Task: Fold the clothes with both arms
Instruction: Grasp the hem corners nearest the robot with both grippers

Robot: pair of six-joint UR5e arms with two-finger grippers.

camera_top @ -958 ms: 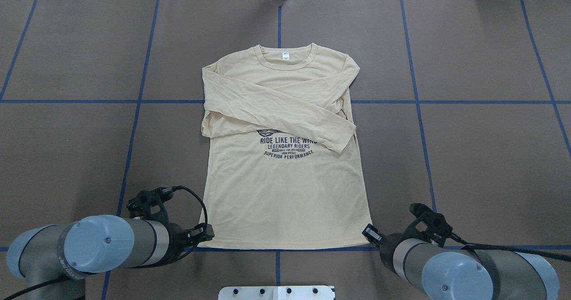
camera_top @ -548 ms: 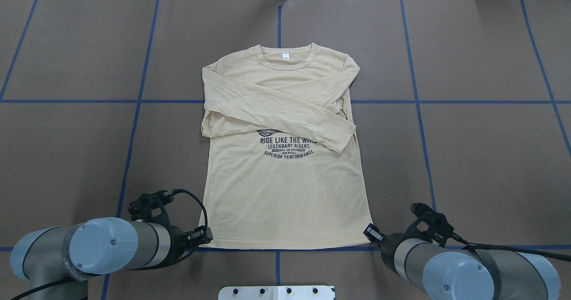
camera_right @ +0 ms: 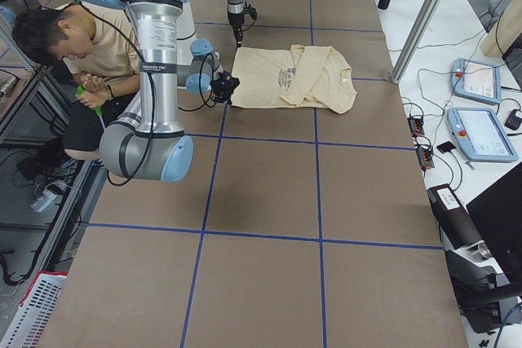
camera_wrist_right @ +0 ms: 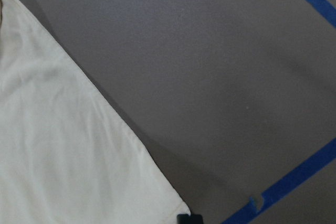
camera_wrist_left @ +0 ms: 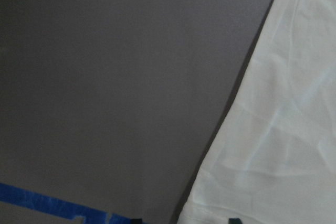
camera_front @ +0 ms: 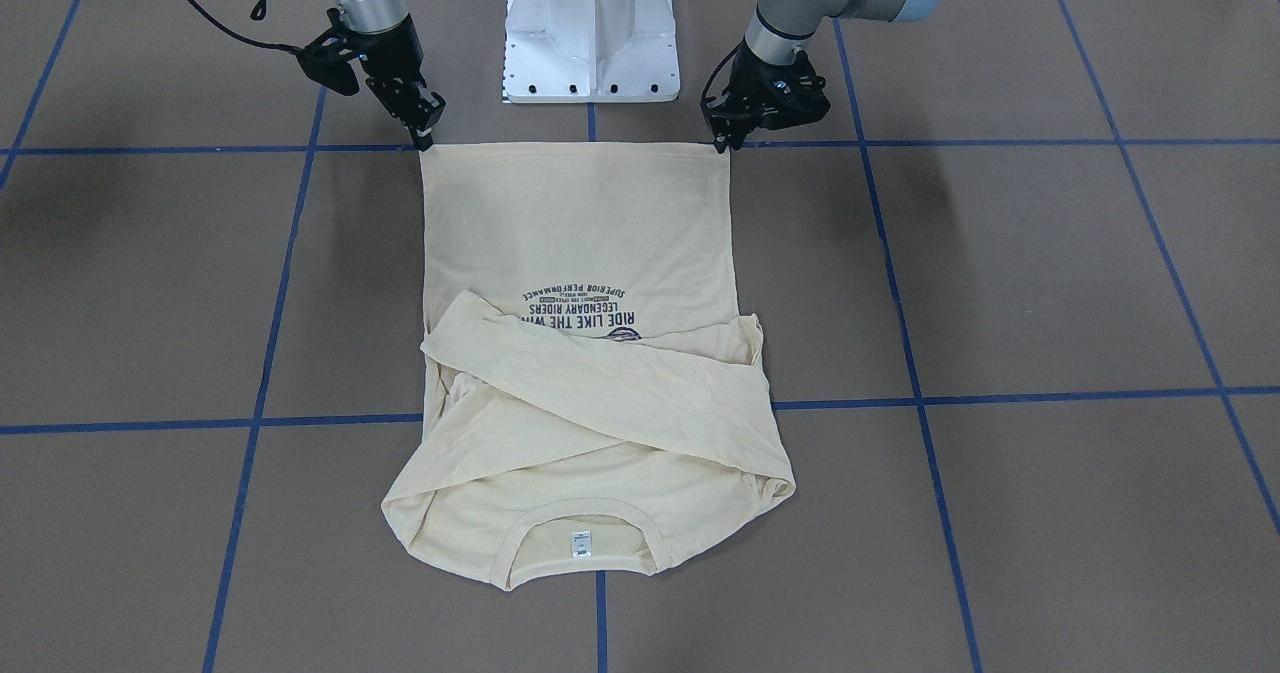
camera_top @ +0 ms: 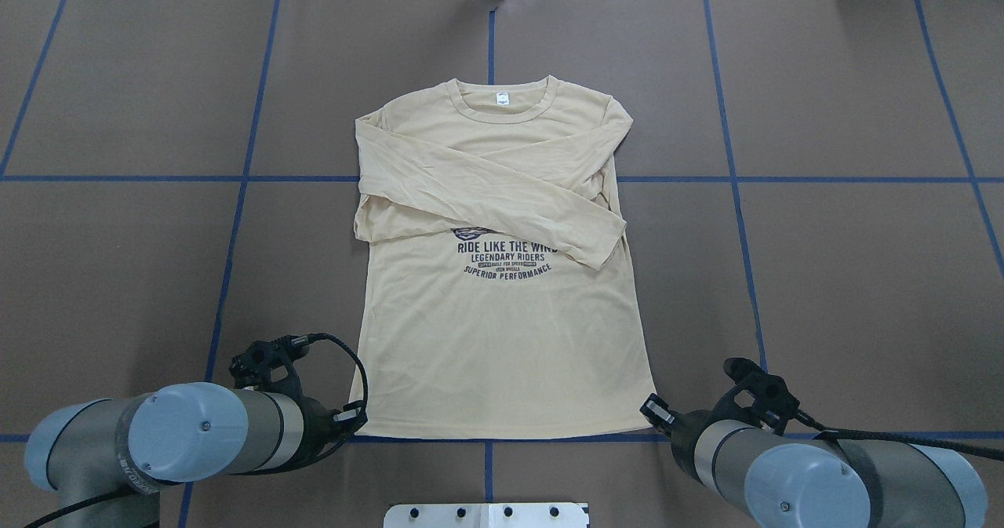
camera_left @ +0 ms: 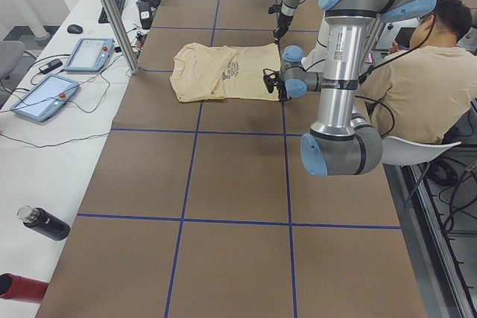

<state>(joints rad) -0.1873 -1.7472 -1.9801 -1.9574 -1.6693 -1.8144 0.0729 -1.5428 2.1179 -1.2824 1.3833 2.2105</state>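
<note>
Jaws of the black two-finger left tool [camera_front: 722, 139] stand apart. Its wrist view shows two dark tips at the lower edge with a hem corner of cloth between them. The black two-finger right tool [camera_front: 427, 133] sits low at the other hem corner. Only one dark tip shows in its wrist view, just off the cloth, and it is closed. Behind the tools run the grey-and-silver jointed left arm [camera_top: 180, 442] and right arm [camera_top: 808, 481], with light blue caps and black cables.

Stretching away from both tools lies the pale cream-yellow long-sleeved T-shirt of thin fabric [camera_top: 502, 340], flat and face up. Its hem runs between the tools along a blue tape line and its collar is at the far end. Both sleeves are folded across the chest, one over the other, and the upper sleeve covers part of the navy lettered print [camera_top: 506, 260]. A small white neck label [camera_top: 502, 100] shows inside the collar.

Under it all is the brown tabletop [camera_top: 823, 277], marked into squares by blue tape. Between the arms stands the white pedestal base [camera_front: 590, 33].

Further out, a seated person in a beige shirt [camera_left: 417, 87] is behind the robot. A white side bench [camera_left: 45, 154] carries two screen pendants and a black bottle [camera_left: 45, 223], whose contents cannot be seen.
</note>
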